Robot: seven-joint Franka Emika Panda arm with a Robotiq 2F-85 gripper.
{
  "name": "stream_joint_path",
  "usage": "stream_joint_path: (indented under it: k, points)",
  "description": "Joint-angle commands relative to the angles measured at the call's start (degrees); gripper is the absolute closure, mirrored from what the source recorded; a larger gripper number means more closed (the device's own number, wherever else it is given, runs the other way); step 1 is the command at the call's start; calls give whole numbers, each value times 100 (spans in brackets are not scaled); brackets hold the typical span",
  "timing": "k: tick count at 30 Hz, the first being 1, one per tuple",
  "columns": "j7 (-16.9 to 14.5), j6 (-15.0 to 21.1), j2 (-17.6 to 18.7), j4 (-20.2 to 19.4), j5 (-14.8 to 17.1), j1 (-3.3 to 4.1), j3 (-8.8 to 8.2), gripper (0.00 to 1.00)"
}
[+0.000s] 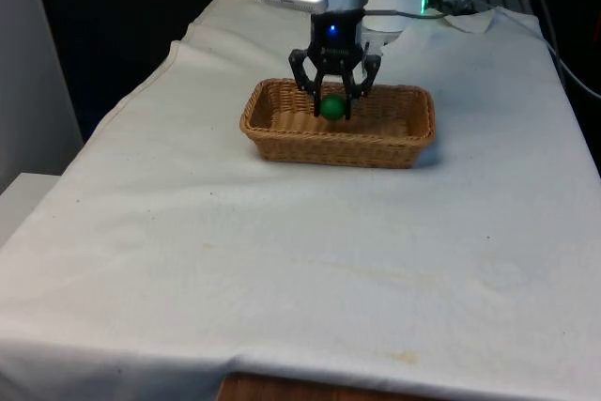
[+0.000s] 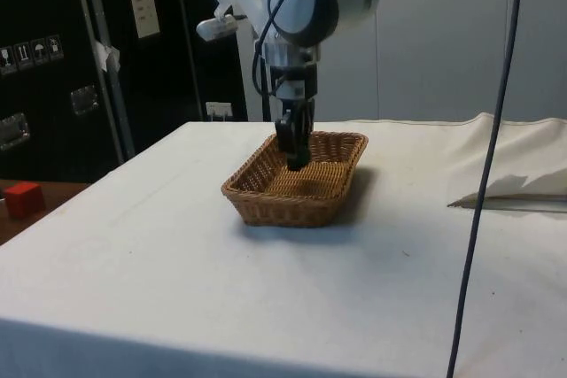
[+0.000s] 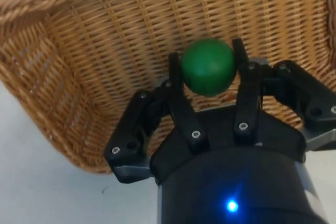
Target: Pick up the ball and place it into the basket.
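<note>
Right now the gripper (image 1: 333, 106) hangs over the wicker basket (image 1: 282, 146), its two black fingers (image 3: 178, 90) pinching a green ball (image 1: 332, 107) between them. From the wrist, the ball (image 3: 208, 66) sits squarely between the fingertips, with the woven floor of the basket (image 3: 105, 51) behind it and a corner of the rim curving round at the edge. On the front camera the ball is held above the inside of the basket, about midway across its width as that camera sees it, and it looks clear of the weave rather than resting on it. From the side, the gripper (image 2: 295, 155) dips below the far rim of the basket (image 2: 266, 205), and the fingers hide the ball there. The basket stands on the white cloth (image 1: 282, 260), toward 12 o'clock on the table in the front camera.
</note>
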Motion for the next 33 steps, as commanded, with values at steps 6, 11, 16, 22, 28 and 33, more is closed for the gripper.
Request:
stream_joint_path:
  k: [6, 11, 16, 22, 28, 33]
  points:
    - [-97, 206, 212, -6, 332, -69, 166, 100]
    - [-23, 246, 453, 46, 384, -6, 149, 100]
    - [-63, 252, 447, 74, 435, -34, 183, 100]
    - [-40, 246, 464, 80, 413, -17, 160, 99]
    - [-23, 241, 476, 86, 395, -6, 149, 47]
    - [-29, 241, 476, 86, 401, -6, 149, 12]
